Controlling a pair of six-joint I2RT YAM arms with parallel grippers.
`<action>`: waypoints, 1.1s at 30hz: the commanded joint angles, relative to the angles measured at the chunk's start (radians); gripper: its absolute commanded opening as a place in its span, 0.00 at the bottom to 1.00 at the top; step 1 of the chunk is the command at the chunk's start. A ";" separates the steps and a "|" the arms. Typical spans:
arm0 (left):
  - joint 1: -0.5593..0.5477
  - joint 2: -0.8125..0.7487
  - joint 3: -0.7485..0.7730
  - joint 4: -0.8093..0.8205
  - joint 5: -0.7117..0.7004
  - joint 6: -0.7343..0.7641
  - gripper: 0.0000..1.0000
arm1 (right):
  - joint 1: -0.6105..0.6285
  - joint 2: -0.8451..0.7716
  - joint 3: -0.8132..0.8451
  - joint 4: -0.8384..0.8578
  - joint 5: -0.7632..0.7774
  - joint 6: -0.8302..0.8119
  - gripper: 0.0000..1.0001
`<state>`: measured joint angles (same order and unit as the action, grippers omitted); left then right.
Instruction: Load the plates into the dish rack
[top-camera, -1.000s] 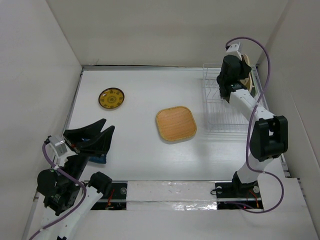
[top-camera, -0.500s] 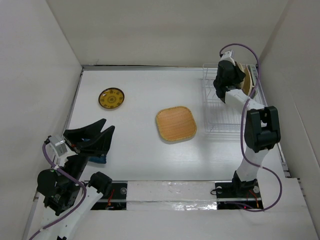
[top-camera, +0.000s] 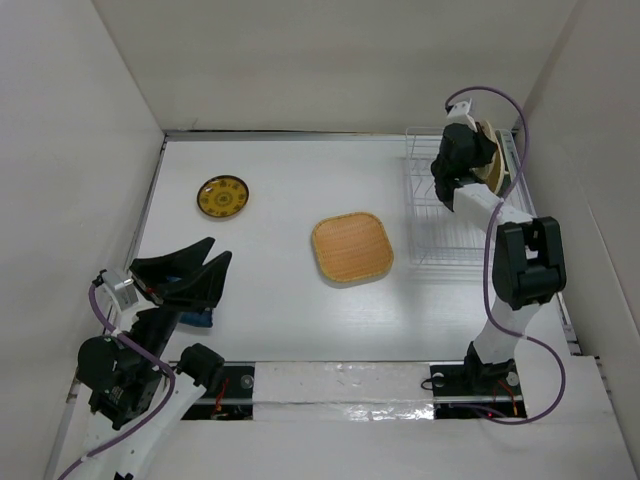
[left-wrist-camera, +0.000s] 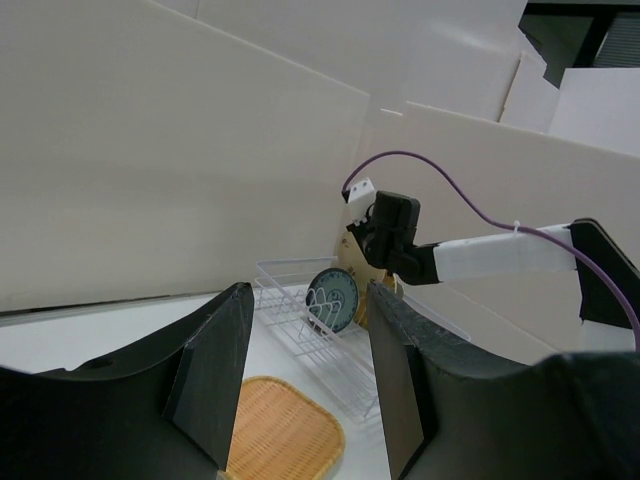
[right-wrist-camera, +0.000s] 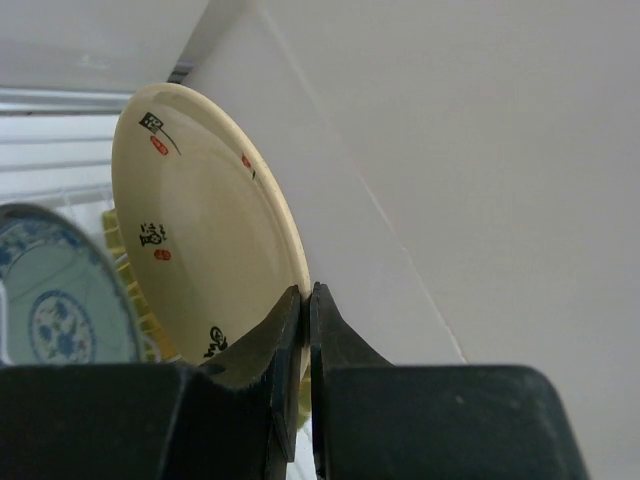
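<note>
Top external first: the left gripper (top-camera: 212, 253) hangs high over the near-left corner of the surface (top-camera: 300, 180), jaws spread apart with nothing between them. The yellow plate (top-camera: 222, 196) lies flat at far left and the tan woven plate (top-camera: 351, 247) lies flat mid-surface, just left of the dish rack (top-camera: 445, 225). The right gripper (top-camera: 470, 152) is up at the rack's far end, with the cream plate (top-camera: 492, 158) on edge beside it.

Left wrist view: the left gripper (left-wrist-camera: 308, 292) fingers (left-wrist-camera: 215, 380) are partly open, framing the dish rack (left-wrist-camera: 300, 335) across the surface. The teal-blue plate (left-wrist-camera: 332, 298) stands upright in the wires, and the tan woven plate (left-wrist-camera: 280, 435) is flat in front.

Right wrist view: the right gripper (right-wrist-camera: 306, 297) is pinched tight on the rim of the cream plate (right-wrist-camera: 200, 230), which is held upright close to the side wall. The teal-blue plate (right-wrist-camera: 50, 290) is just left of it. Can't tell from here whether the cream one sits in a slot.
</note>
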<state>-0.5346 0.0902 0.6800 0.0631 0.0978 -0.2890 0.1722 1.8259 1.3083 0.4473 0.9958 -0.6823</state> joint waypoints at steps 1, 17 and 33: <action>0.005 0.008 -0.002 0.052 0.013 -0.006 0.46 | -0.019 -0.085 -0.020 0.174 0.055 -0.059 0.00; 0.005 0.019 -0.002 0.050 0.013 -0.004 0.46 | -0.028 -0.031 -0.113 0.032 0.007 0.177 0.00; 0.005 0.062 -0.005 0.044 -0.017 0.007 0.46 | -0.037 -0.065 -0.006 -0.265 -0.078 0.585 0.47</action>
<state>-0.5346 0.1307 0.6800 0.0628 0.0898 -0.2886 0.1425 1.8244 1.2545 0.1940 0.9157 -0.2131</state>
